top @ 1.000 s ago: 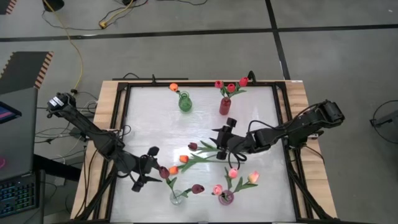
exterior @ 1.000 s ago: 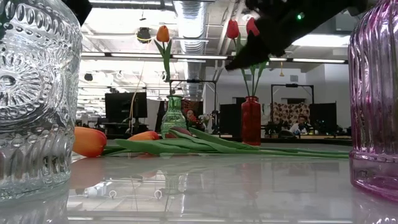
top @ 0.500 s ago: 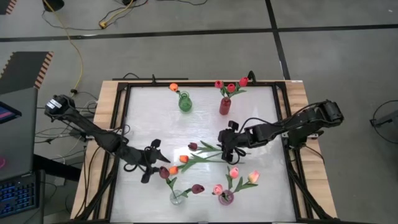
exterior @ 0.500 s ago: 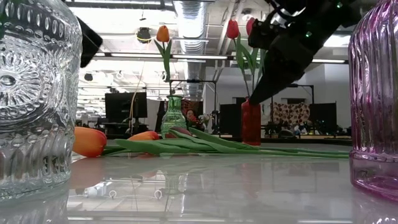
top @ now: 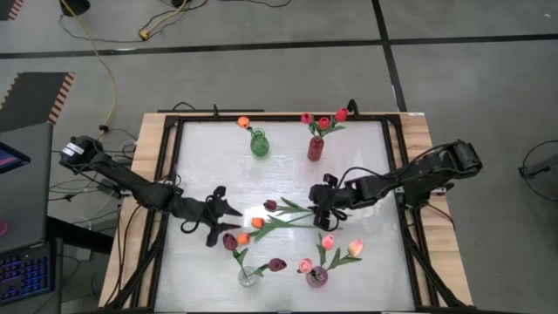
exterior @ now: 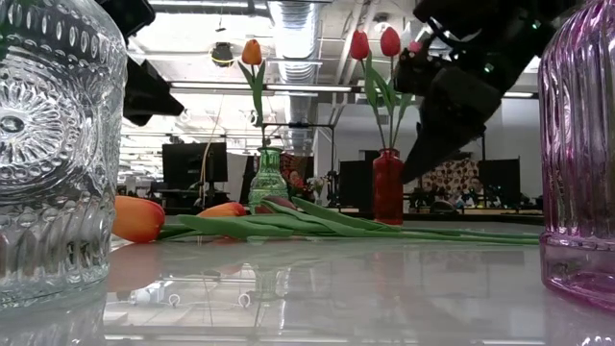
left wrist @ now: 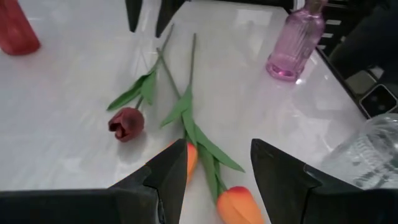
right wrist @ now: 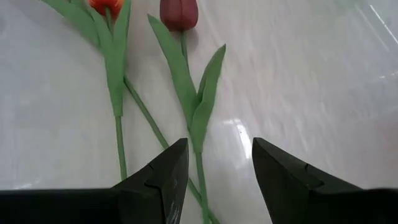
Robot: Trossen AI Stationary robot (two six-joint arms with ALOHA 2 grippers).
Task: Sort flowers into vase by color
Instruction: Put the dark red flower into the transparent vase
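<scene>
Three loose flowers lie flat on the white table mid-way: a maroon tulip [top: 269,205] and two orange tulips [top: 257,223] [top: 243,236], their green stems [top: 292,218] running toward the right. My left gripper [top: 221,215] hovers open just left of the heads; in its wrist view the orange tulips [left wrist: 189,158] [left wrist: 236,205] lie between its fingers. My right gripper [top: 319,201] hovers open over the stem ends, its fingers either side of the maroon tulip's stem [right wrist: 200,168] in its wrist view. Neither touches a flower.
At the far edge stand a green vase [top: 259,144] with an orange tulip and a red vase [top: 315,148] with red tulips. Near the front stand a clear vase [top: 248,277] with maroon tulips and a pink vase [top: 316,276] with pink tulips.
My left gripper has swung toward the far edge and right, sinking toward the flower heads. My right gripper has tipped further downward, rolled, and come down over the stems. Both stay open; the flowers have not moved.
</scene>
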